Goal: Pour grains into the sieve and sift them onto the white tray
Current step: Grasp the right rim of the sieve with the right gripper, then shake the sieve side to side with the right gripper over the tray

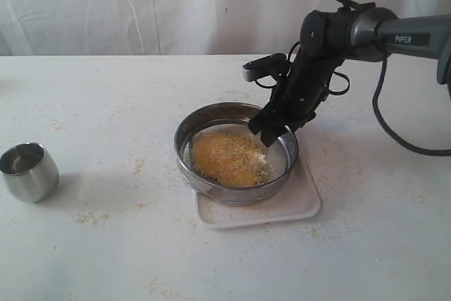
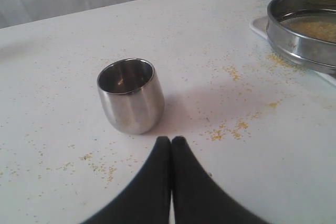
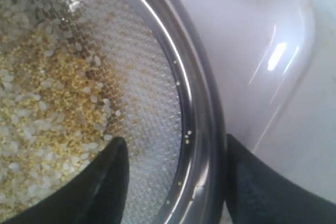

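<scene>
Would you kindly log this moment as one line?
stage: grains in sieve on white tray | right hand: open, astride sieve rim | left hand: shut, by steel cup

Shiny steel sieve [image 1: 236,193]; glossy wht plastic tray [image 1: 304,204].

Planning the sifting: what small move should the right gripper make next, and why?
Probably close on the rim of the sieve: the right gripper straddles it open, one finger inside, one outside, and the grains already lie on the mesh.
</scene>
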Available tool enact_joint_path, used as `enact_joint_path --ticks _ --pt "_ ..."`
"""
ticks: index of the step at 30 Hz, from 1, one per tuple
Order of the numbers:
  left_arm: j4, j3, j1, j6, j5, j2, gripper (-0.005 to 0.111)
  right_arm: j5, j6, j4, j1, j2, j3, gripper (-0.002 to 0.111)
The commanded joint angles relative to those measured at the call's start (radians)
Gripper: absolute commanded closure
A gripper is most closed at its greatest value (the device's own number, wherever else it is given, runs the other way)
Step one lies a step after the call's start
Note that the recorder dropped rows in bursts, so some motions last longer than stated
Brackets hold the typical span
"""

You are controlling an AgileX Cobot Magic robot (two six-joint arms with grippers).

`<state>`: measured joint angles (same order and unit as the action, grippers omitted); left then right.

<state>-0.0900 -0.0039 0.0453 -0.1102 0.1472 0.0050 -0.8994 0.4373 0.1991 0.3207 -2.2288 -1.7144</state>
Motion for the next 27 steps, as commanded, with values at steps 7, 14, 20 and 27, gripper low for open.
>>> enact_joint_path --ticks 7,14,20,27 --pt "-0.005 0.004 -0.003 0.001 0.002 -0.005 0.107 0.011 0.029 0.002 -0.003 -0.023 -0.01 0.094" --pt "-0.005 0.004 -0.003 0.001 0.002 -0.005 0.107 0.004 0.003 0.002 -0.003 -0.017 -0.01 0.108" --pt "-0.005 0.004 -0.003 0.001 0.002 -0.005 0.107 -0.027 -0.008 0.002 -0.003 0.036 -0.01 0.108" --pt "-0.005 0.004 -0.003 0.001 0.002 -0.005 0.107 -0.196 -0.011 0.019 -0.003 0.104 -0.01 0.108"
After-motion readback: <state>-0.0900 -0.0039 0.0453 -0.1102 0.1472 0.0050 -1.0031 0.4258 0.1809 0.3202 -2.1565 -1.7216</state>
